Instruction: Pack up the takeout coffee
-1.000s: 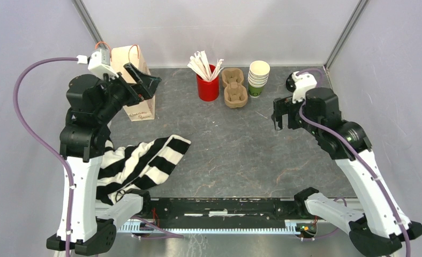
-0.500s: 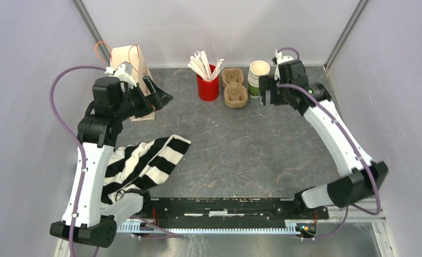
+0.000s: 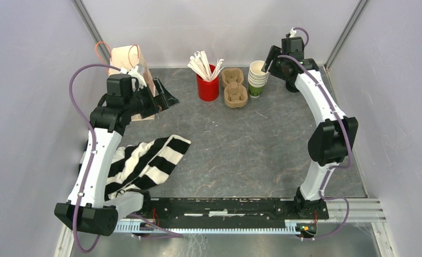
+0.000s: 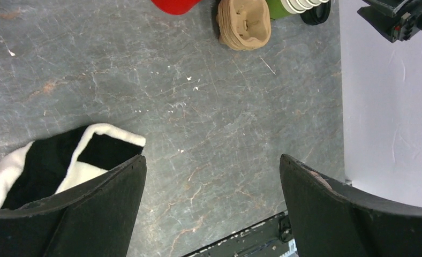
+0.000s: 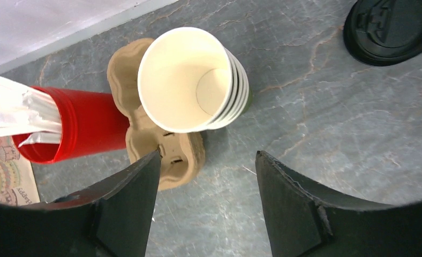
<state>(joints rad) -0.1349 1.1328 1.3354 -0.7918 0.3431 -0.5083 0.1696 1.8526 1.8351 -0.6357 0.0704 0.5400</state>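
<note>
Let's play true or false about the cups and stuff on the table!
1. The top cup in the stack of cups is empty. True.
2. The red cup holds white sticks. True.
3. The black lid sits on the stack. False: it lies on the table beside the stack.
4. The right gripper is squeezing a cup. False: it is open near the stack, holding nothing.
5. The striped cloth is red and white. False: black and white.

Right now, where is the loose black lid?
In the right wrist view, the black lid lies flat on the table at its far right side, just right of the stack of cups and not touching it.
</note>
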